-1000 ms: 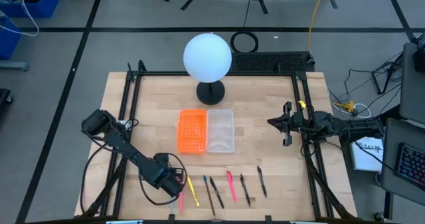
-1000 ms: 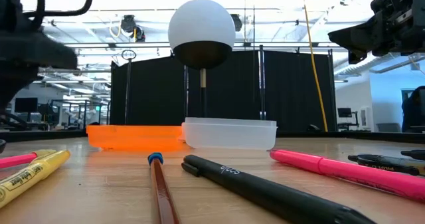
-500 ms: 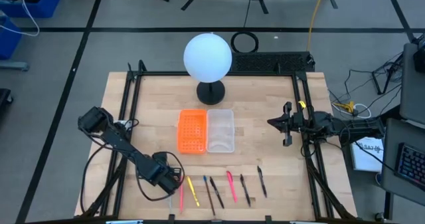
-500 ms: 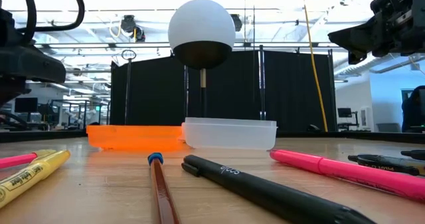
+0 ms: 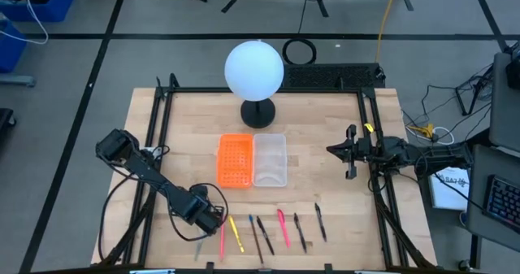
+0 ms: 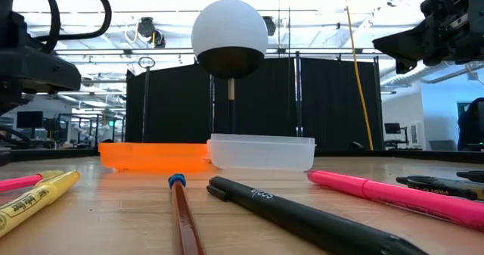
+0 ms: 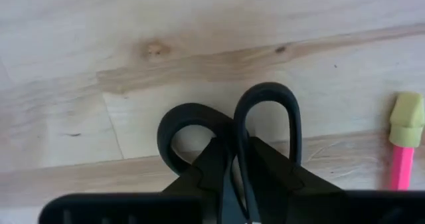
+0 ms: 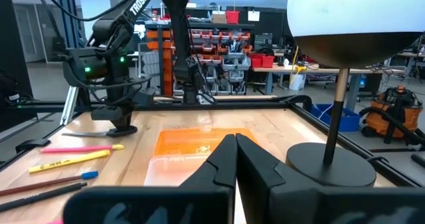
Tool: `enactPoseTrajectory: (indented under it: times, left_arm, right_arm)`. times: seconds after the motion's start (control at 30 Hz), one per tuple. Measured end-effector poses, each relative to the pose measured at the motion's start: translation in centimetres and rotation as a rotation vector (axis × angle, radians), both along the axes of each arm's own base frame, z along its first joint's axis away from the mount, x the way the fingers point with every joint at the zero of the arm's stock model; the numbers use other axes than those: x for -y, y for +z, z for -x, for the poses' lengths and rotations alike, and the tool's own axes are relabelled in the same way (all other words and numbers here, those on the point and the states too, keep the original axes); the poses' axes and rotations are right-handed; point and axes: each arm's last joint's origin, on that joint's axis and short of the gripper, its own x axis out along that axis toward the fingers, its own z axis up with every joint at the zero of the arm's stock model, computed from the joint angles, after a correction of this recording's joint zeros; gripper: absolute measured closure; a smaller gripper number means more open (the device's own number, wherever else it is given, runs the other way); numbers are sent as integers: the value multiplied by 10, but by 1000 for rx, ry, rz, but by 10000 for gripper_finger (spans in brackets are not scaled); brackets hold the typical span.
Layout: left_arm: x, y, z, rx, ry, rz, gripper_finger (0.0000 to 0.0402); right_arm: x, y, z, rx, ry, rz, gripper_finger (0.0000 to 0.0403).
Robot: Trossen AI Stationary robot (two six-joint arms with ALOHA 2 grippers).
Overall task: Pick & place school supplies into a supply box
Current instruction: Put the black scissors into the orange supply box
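The scissors lie on the tabletop at its near-left corner, handles pointing forward from my left pincer, which pinches them between the loops. My right pincer waits closed.

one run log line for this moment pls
left pincer: closed on scissors at front-left table | right pincer: shut, idle at right edge | supply box: nothing visible inside | pens still on table

One scissors, seven pens and pencils, two trays, one globe lamp.
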Motion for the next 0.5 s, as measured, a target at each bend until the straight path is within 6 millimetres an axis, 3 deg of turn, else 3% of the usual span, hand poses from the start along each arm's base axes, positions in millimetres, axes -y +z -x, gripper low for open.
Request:
enactPoseTrajectory:
  times: [0.2, 0.5]
  left_arm:
    - [-1, 5, -4, 26, -69, -99, 343]
    - [-8, 38, -31, 83, -147, -220, 365]
  right_arm:
    - [0, 0, 0, -1, 0, 2, 403]
    - [0, -3, 0, -26, 2, -15, 403]
